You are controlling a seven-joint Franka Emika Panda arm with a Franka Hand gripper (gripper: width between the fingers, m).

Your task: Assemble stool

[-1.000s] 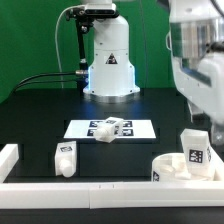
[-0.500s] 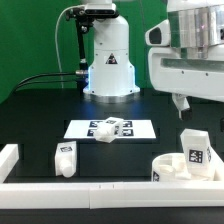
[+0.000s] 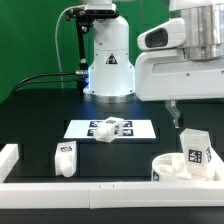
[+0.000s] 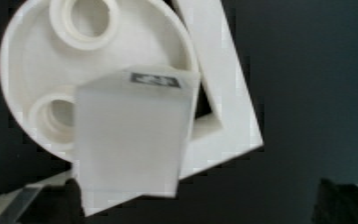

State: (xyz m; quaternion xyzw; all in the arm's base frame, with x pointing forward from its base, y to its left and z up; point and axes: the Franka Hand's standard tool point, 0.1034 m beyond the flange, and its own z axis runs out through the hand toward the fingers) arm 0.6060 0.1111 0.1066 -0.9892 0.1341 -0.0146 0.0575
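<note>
Stool seat (image 3: 168,168) sits below the hand (image 3: 174,113), tucked into the edge rail (image 3: 100,188) corner. An upright leg (image 3: 194,150) stands on or against it, can't tell which. Arm has risen slightly over the last second. Hand now hangs above that leg, released, carrying nothing. Reads as an approach to re-grip the leg and screw it in. Second leg (image 3: 110,127) on the marker board (image 3: 78,130) and third leg (image 3: 66,158) on the desk (image 3: 40,115) are well away from the hand. Rail corner crowds the grasp.

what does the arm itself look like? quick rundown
Glossy white rounded arm shells with grey joint seams. The white base bears a dark sticker and a blue glow at its foot. Black cables trail off it. The tool fingers are dark.
</note>
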